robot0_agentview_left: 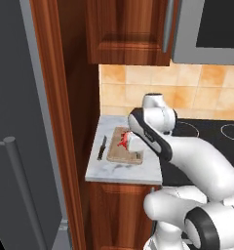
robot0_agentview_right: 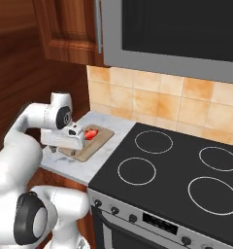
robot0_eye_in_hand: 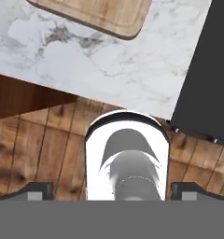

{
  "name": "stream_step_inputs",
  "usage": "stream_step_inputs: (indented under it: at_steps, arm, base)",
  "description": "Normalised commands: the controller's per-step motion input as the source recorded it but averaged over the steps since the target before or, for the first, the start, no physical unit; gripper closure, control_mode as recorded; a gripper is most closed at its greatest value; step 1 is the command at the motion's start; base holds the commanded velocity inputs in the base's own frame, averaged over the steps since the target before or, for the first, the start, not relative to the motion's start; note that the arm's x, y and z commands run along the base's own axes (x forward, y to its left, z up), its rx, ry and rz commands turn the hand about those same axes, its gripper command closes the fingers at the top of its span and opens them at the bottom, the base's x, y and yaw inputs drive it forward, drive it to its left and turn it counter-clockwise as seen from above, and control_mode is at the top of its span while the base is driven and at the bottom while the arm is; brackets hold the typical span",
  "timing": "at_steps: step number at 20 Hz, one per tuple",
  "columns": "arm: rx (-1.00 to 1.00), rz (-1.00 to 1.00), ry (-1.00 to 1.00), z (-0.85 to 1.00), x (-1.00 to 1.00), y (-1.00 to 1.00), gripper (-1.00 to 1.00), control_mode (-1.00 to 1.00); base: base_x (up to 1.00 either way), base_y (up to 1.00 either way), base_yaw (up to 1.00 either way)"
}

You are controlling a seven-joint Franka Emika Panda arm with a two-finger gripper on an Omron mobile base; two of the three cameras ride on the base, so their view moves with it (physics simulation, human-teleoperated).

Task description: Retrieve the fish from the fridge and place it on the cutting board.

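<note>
Item: fish [robot0_agentview_right: 91,134], small, bright red, lying on the cutting board [robot0_agentview_right: 100,141] just beside the gripper [robot0_agentview_right: 72,138]; jaw state cannot be told. Likely light, stiff, slippery; best pinched across mid-body. Knife [robot0_agentview_left: 102,147] lies left of board; marble counter [robot0_eye_in_hand: 109,70] narrow, cooktop [robot0_agentview_right: 186,170] alongside, wall behind.

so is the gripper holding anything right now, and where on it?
Nothing is held. The gripper is open with no object between its tips, and the fish lies on the cutting board.
</note>
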Motion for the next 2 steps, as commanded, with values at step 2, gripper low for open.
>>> stream_step_inputs:
  at_steps: [2]
  arm:
    - [-0.05, 0.17, 0.12, 0.0, -0.71, -0.04, -1.0, -1.0]
  base:
    - [0.0, 0.0, 0.0]
